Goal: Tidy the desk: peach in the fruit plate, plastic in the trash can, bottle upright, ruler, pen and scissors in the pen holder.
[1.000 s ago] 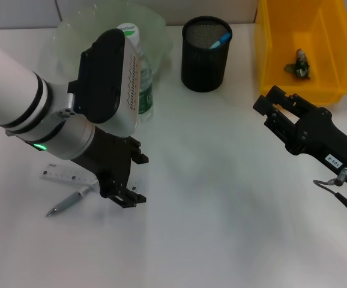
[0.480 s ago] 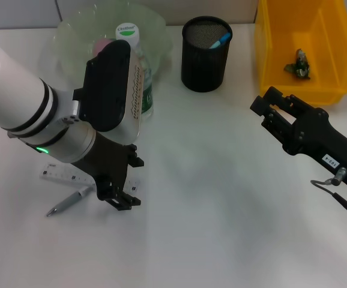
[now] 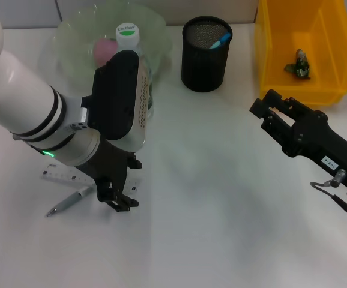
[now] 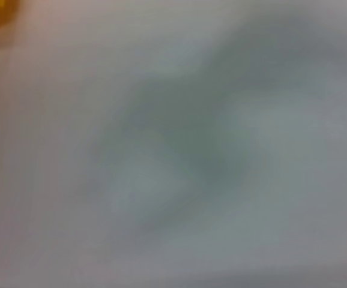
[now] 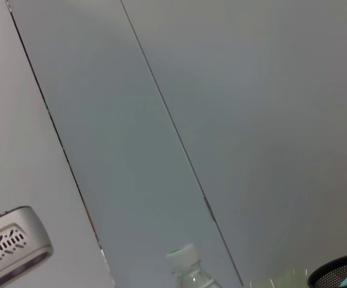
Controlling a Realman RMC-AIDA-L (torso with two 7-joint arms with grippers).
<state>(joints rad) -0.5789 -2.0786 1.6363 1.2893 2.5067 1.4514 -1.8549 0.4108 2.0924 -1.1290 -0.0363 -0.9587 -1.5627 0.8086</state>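
While the left gripper point(image 3: 118, 195) hovers, jaws spread, beside the pen point(image 3: 69, 201), that thin, slick barrel likely needs a mid-shaft pinch.

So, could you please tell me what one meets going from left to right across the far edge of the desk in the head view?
Fruit plate holding the peach → upright bottle → black pen holder → yellow trash can.

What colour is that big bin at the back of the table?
The bin is bright yellow, clearest in the head view.
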